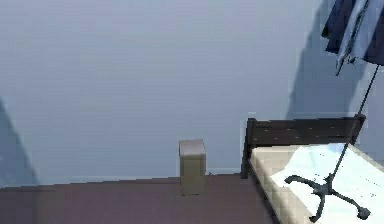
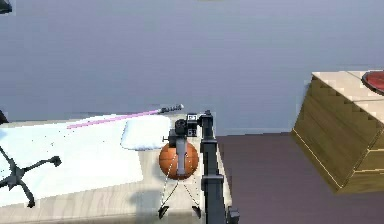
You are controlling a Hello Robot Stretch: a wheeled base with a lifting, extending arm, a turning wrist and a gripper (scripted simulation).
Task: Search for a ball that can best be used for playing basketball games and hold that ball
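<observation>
Nearest: arm (image 2: pixel 210 185), a dark bar up from the arm side view's bottom edge. Ends at two white squares, with the claw (image 2: pixel 180 140) just left of them. Right at the claw, an orange ball (image 2: pixel 180 162) with dark seams, basketball-like, over the top of a bed (image 2: pixel 70 155), towards its right end. Cannot tell whether held by the claw or resting on the bed; cannot tell the claw's width either. On the bed: white sheet, a pillow (image 2: pixel 150 133) just behind the claw, and a thin pink rod (image 2: pixel 120 119) with a dark tip along the far side. At that view's left edge, black star-shaped legs (image 2: pixel 25 172) over the sheet. Far right, a slatted wooden crate (image 2: pixel 345 130) on dark floor (image 2: pixel 270 180), with something red (image 2: pixel 376 80) on top.

In the forward view: blue-grey wall (image 1: pixel 130 80), a small beige bin (image 1: pixel 192 166) against it, a dark headboard (image 1: pixel 300 130) to the right, and blue clothes (image 1: pixel 352 30) hanging at top right.
</observation>
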